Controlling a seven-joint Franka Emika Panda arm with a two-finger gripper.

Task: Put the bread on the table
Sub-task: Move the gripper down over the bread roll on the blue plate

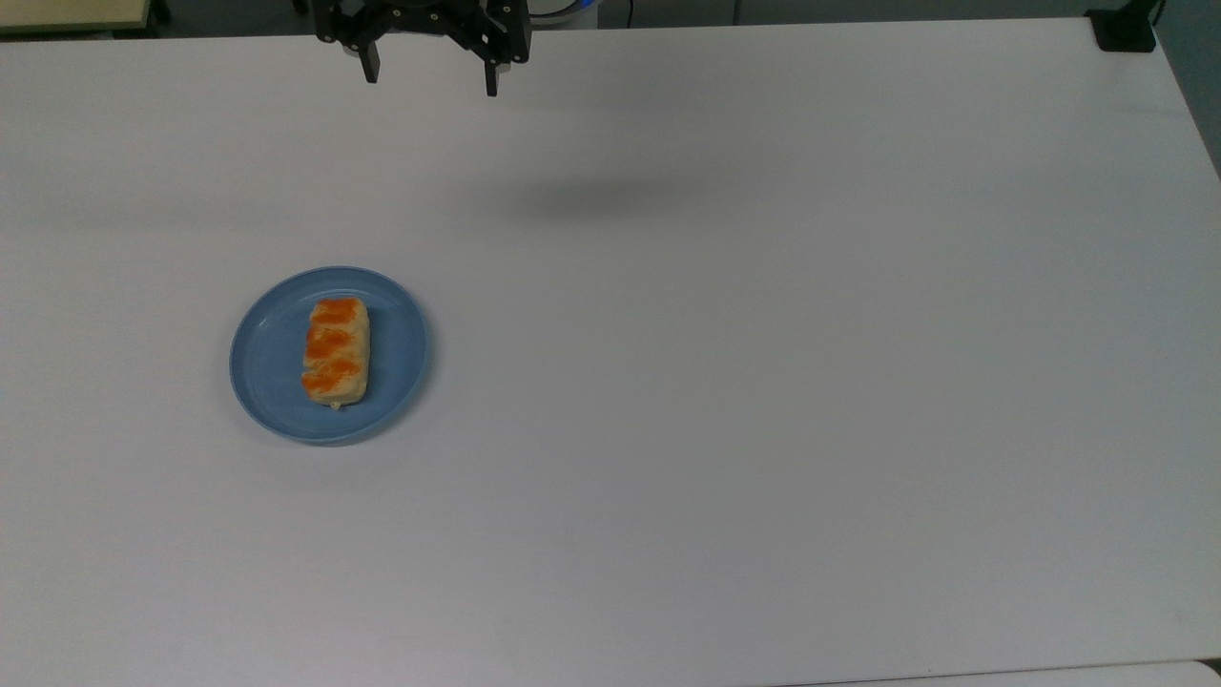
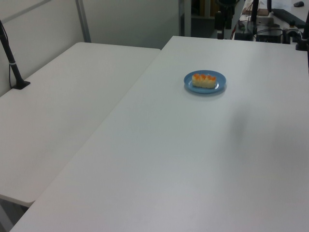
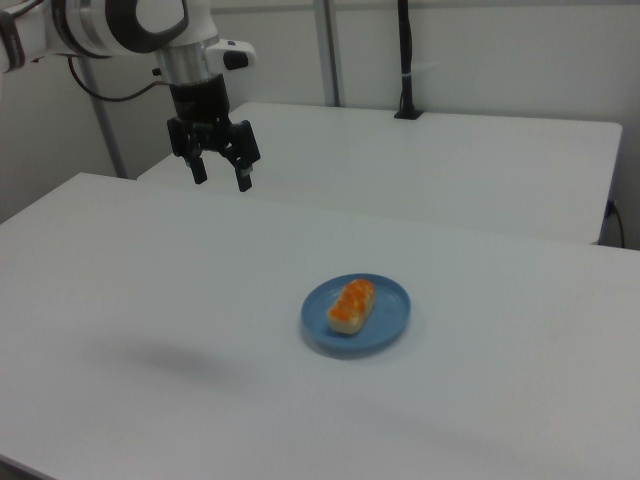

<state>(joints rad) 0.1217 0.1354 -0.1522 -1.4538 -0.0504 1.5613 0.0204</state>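
Note:
The bread [image 1: 336,351], a pale roll with orange glazed patches, lies on a round blue plate [image 1: 269,363] on the white table [image 1: 763,382]. The same bread [image 3: 351,304] and plate [image 3: 390,310] sit near the middle of the right view, and the bread [image 2: 204,79] rests on the plate [image 2: 219,87] in the left view. My gripper [image 1: 430,80] hangs open and empty at the top view's upper edge, far from the plate. In the right view the gripper [image 3: 222,180] is high above the table, up and to the left of the plate.
A second white table [image 2: 63,106] adjoins on the left view's left, with a black post [image 2: 12,58] clamped to it. A black clamp [image 1: 1126,33] sits at the top view's upper right corner. Equipment [image 2: 270,24] crowds the far end in the left view.

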